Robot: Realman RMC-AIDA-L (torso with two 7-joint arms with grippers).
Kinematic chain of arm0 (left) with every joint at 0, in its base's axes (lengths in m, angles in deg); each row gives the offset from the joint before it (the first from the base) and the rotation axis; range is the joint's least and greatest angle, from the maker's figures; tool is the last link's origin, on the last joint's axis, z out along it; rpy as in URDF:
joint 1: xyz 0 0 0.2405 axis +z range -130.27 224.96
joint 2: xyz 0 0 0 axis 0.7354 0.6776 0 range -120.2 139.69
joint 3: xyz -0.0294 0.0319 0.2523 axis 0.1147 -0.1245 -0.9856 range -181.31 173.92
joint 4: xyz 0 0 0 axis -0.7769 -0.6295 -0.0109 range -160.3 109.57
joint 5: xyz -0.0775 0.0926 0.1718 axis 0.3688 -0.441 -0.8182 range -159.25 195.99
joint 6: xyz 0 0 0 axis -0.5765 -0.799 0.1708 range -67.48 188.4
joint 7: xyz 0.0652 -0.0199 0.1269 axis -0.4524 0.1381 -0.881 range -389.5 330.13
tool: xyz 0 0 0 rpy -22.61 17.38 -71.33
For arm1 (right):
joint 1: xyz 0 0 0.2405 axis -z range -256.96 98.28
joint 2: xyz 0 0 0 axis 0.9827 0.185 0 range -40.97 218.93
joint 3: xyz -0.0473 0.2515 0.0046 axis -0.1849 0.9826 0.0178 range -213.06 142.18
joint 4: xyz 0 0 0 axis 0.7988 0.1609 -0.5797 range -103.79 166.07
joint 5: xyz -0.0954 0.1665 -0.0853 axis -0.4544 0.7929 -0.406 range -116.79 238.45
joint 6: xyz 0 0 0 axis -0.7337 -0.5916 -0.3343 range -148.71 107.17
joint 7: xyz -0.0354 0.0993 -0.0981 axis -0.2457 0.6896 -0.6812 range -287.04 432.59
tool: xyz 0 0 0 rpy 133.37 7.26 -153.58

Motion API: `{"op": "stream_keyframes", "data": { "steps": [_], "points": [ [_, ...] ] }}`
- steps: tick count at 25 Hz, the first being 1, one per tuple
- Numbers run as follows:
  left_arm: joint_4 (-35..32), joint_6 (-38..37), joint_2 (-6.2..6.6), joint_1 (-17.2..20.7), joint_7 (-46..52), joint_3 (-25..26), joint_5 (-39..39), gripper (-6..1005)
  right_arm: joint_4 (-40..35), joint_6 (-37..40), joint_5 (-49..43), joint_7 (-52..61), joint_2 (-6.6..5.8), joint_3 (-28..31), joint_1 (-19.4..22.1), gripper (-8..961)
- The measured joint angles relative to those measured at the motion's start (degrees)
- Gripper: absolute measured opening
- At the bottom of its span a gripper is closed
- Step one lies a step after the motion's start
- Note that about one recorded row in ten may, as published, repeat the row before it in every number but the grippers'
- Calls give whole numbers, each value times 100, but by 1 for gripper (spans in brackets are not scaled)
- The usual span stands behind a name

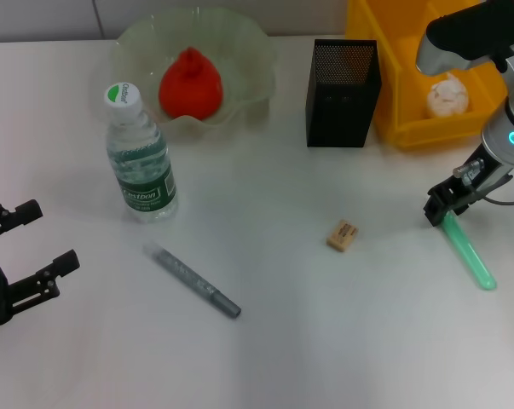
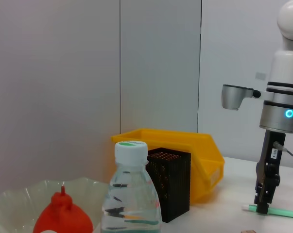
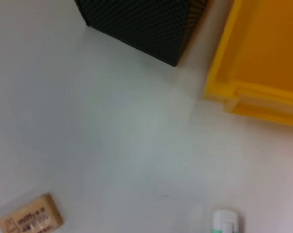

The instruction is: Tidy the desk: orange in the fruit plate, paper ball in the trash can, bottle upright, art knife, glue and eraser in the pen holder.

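The orange (image 1: 189, 83) lies in the pale-green fruit plate (image 1: 248, 51). The bottle (image 1: 141, 158) stands upright in front of it. The paper ball (image 1: 447, 96) rests inside the yellow trash can (image 1: 393, 128), beside the black mesh pen holder (image 1: 343, 81). The tan eraser (image 1: 343, 235) lies mid-table. A grey art knife (image 1: 197, 283) lies nearer the front. My right gripper (image 1: 442, 206) is down at the capped end of the green glue stick (image 1: 468, 250), which lies flat on the table. At the left edge, my left gripper (image 1: 52, 234) hangs open and holds nothing.
White tabletop (image 1: 282, 341) all around. The bin and pen holder stand close together at the back right. A grey wall (image 2: 88, 73) rises behind the table.
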Motion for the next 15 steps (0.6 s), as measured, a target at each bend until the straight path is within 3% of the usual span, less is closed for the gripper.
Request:
{"op": "stream_keyframes", "data": {
  "steps": [10,15],
  "points": [
    [-27,10,-4,-2,-4,-3,4,815,205,3,8,-34,2,-4,-95,251],
    [-16,25,7,-7,-3,-6,8,815,-99,113,46,-45,9,0,-43,179]
  ]
}}
